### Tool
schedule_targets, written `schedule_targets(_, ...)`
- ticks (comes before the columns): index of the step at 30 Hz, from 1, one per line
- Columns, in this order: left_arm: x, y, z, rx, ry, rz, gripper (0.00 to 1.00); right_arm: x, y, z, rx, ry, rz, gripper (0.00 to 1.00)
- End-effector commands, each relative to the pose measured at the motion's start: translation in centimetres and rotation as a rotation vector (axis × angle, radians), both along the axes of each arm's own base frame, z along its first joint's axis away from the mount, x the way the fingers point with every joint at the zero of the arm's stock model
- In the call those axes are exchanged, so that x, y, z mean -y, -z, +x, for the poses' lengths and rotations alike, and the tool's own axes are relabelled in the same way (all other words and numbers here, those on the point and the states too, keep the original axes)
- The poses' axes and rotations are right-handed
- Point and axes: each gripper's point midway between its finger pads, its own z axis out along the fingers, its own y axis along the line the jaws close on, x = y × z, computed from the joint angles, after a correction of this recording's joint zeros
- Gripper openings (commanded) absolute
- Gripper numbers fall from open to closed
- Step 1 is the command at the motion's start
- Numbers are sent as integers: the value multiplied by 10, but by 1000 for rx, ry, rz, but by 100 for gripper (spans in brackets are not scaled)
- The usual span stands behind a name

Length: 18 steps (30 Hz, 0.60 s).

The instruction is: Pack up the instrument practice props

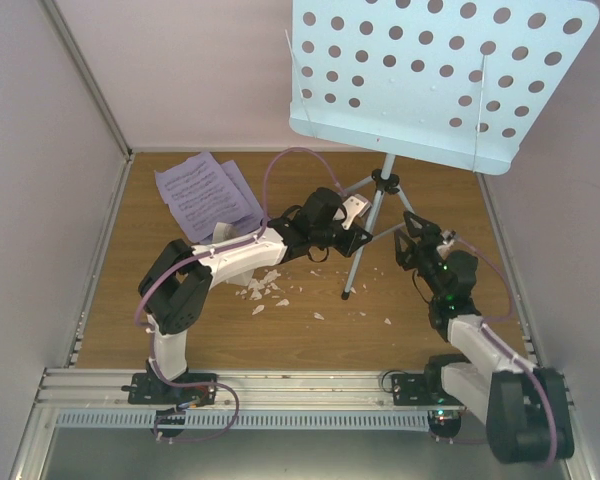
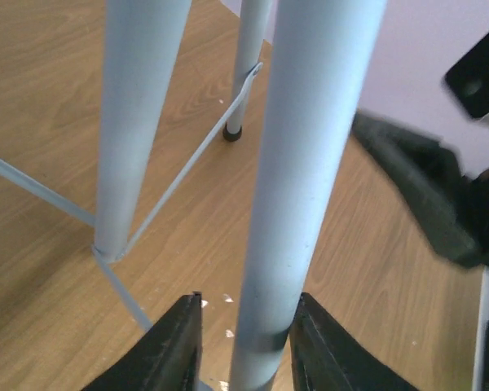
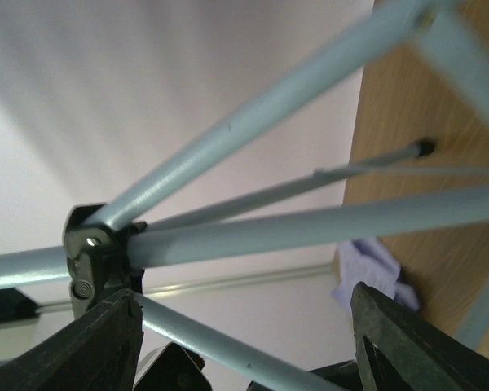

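Folding the light-blue music stand looks to be the step in hand. It stands upright at about 1 o'clock on the wooden table, its perforated desk high and its tripod spread.

The left gripper reaches in from 9 o'clock and straddles a tripod leg low down. Its jaws are narrow: one finger touches the tube, while the other shows a sliver of daylight, so it guides rather than clamps. The right gripper comes in from 4 o'clock with its jaws wide and holding nothing. The black leg hub and several tubes cross just ahead of it.

To fold it well, I judge that the left jaws should close squarely on that one leg, clear of the thin brace beside it. The right should take the hub or the post before anything is pushed, since the desk makes the stand top-heavy and prone to tip. The legs should then swing inward together, slowly.

The lilac sheet-music pages lie at 10 o'clock, well apart and not yet packed. White crumbs are scattered near the front foot.
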Motion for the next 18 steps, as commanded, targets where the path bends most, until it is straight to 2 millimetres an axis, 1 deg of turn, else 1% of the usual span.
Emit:
schedule_targets(1, -10, -38, 9, 26, -45, -78, 38, 47, -22, -3, 102, 160, -310, 72)
schedule_targets(3, -10, -45, 10, 23, -32, -110, 46, 61, -50, -1, 188, 204, -495, 73)
schedule_targets(4, -11, -47, 11, 18, -28, -125, 49, 62, -64, 1, 235, 198, -576, 75)
schedule_targets(6, -12, -56, 14, 24, -14, -169, 52, 57, -88, 9, 343, 146, -710, 77)
schedule_targets(8, -11, -61, 15, 30, 8, -198, 53, 45, -103, 18, 450, 44, -779, 77)
schedule_targets(11, -5, -65, 14, 42, 51, -215, 52, 19, -114, 30, 610, -155, -820, 75)
schedule_targets(12, -3, -65, 13, 42, 67, -217, 51, 11, -123, 32, 672, -207, -832, 73)
schedule_targets(16, 2, -64, 11, 51, 104, -222, 40, -5, -136, 36, 819, -348, -874, 70)
schedule_targets(18, 4, -64, 9, 52, 124, -224, 37, -11, -139, 37, 864, -396, -896, 68)
